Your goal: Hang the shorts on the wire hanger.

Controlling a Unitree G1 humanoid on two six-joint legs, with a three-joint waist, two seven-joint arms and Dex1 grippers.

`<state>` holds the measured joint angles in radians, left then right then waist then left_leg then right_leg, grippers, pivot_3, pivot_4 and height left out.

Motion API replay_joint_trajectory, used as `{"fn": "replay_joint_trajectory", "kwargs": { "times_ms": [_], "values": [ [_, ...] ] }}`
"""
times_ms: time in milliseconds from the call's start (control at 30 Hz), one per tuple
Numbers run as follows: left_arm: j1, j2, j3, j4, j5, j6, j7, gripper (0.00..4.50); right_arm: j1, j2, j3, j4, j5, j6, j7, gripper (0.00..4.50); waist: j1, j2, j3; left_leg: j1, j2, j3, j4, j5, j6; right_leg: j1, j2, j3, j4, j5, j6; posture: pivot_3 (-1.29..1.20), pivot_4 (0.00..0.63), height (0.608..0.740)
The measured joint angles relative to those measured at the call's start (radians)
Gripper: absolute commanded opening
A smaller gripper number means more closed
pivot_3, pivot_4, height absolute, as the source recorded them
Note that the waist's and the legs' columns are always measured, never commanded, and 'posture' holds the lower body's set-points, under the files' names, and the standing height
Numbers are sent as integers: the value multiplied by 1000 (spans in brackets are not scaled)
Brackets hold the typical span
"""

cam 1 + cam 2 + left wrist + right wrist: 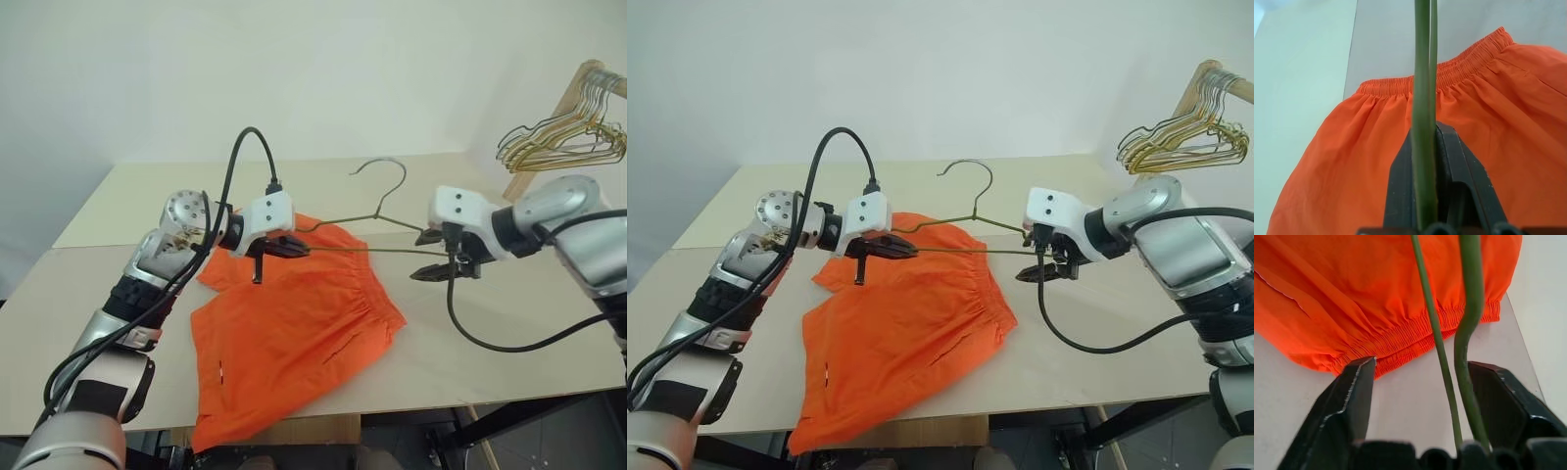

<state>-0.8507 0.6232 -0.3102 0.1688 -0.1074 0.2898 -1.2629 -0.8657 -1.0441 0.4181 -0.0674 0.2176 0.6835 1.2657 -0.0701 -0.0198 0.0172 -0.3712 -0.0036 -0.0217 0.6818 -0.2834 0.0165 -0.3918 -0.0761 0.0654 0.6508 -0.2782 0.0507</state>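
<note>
The orange shorts [294, 333] lie flat on the table, with the gathered waistband towards the right. Above them, the thin olive wire hanger [372, 251] is held about level, its hook [387, 166] pointing away from me. My left gripper [289, 247] is shut on the hanger's left corner; the left wrist view shows the wire [1422, 98] pinched between the black fingers [1459, 171]. At the hanger's right corner my right gripper [423, 257] is open. Its fingers [1352, 396] straddle the two wires [1469, 308] without clamping them, above the waistband [1400, 340].
A bunch of gold and silver hangers [563, 137] hangs from a wooden rail at the back right. The pale table [509, 343] ends at a front edge just below the shorts, whose lower leg overhangs it. Black cables loop off both wrists.
</note>
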Motion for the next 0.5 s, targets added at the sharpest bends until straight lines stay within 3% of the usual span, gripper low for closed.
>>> {"fn": "replay_joint_trajectory", "kwargs": {
  "times_ms": [233, 367, 500],
  "values": [
    [3, 1, 2, 3, -10, -69, -29, 0, 13, 12, -2, -3, -26, 0, 29, 49, 0, 0, 0, 0, 0, 0, 0, 0, 0, 0, 0, 0, 0, 0, 0, -85, 0, 740],
    [21, 6, 14, 27, -10, -158, -56, 0, 40, 4, -18, -48, -21, 0, 51, 17, 0, 0, 0, 0, 0, 0, 0, 0, 0, 0, 0, 0, 1, 0, 0, -86, 0, 740],
    [26, -10, 28, 48, -23, -221, -63, 1168, 108, -19, -73, -110, 11, 25, 66, 0, 5, 0, 0, 0, 0, 0, 1, 0, 0, 0, 0, -1, 0, 0, 0, -83, 0, 740]
  ]
}}
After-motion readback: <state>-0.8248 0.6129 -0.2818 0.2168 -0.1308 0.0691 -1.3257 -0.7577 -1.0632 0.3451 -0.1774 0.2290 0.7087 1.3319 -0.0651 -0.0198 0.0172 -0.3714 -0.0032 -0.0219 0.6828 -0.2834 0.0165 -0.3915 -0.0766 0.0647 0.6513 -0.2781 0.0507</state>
